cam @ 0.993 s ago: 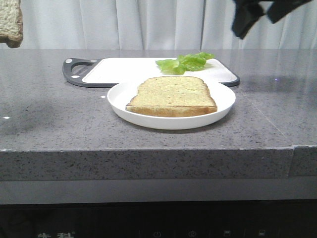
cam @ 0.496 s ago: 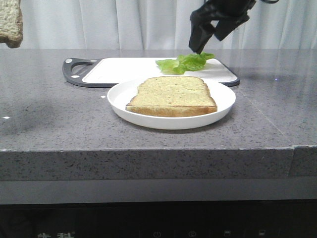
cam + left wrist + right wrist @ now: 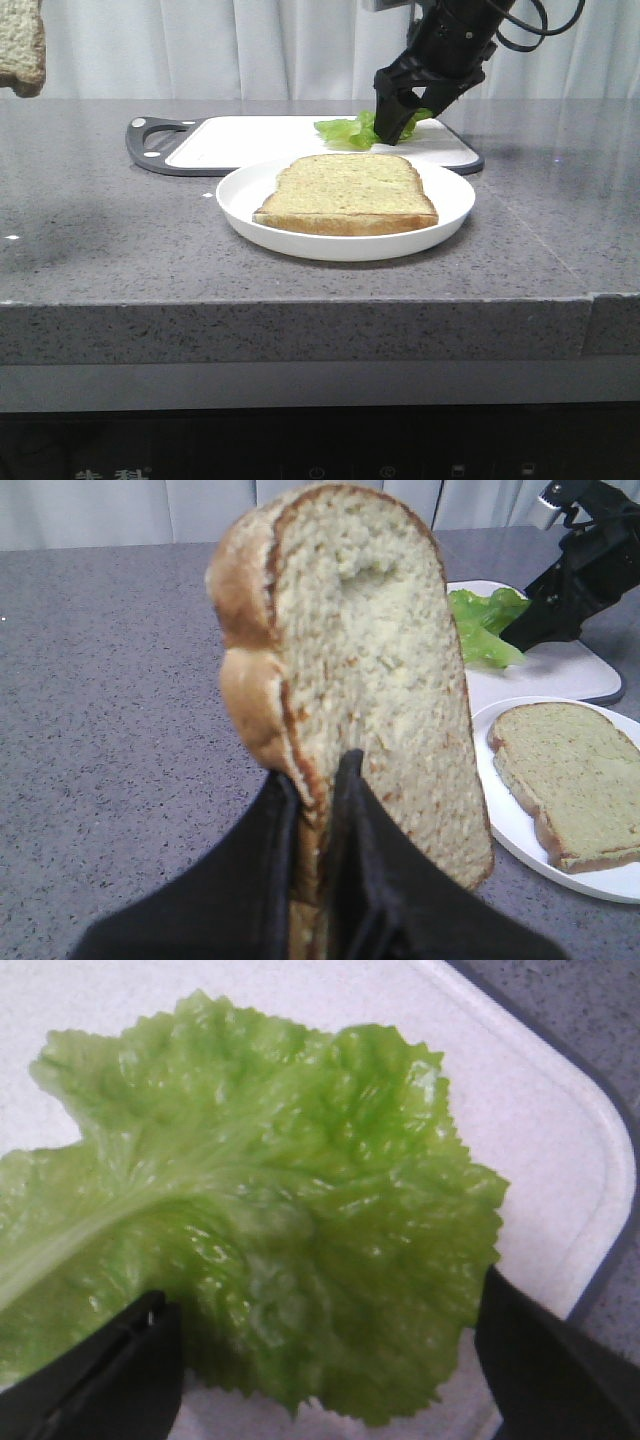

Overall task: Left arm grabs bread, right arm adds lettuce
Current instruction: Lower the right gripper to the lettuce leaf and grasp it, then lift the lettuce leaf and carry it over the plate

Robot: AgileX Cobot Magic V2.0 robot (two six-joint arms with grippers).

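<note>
Counter of grey speckled stone carried two supports: a white cutting board with a dark rim and handle at the back and a round white plate just in front of it. One thin, flat toast slice lay on the plate, between the camera and the board's front edge. Pale curtains closed off the background.

Two bread slices were visible in all. The second, the thick square toast slice with a golden-brown crust and a dimpled pale face, stood upright and raised off the counter, its lower edge clamped between the closed fingers of the black wedge-shaped left gripper; in the front view only its corner showed at the upper left.

One cluster of crinkly bright green lettuce leaves rested on the board's right end. The black right gripper had its tips down at the lettuce, fingers spread apart on either side of the leaf, not closed on it. Its body hid part of the leaves from the front.
</note>
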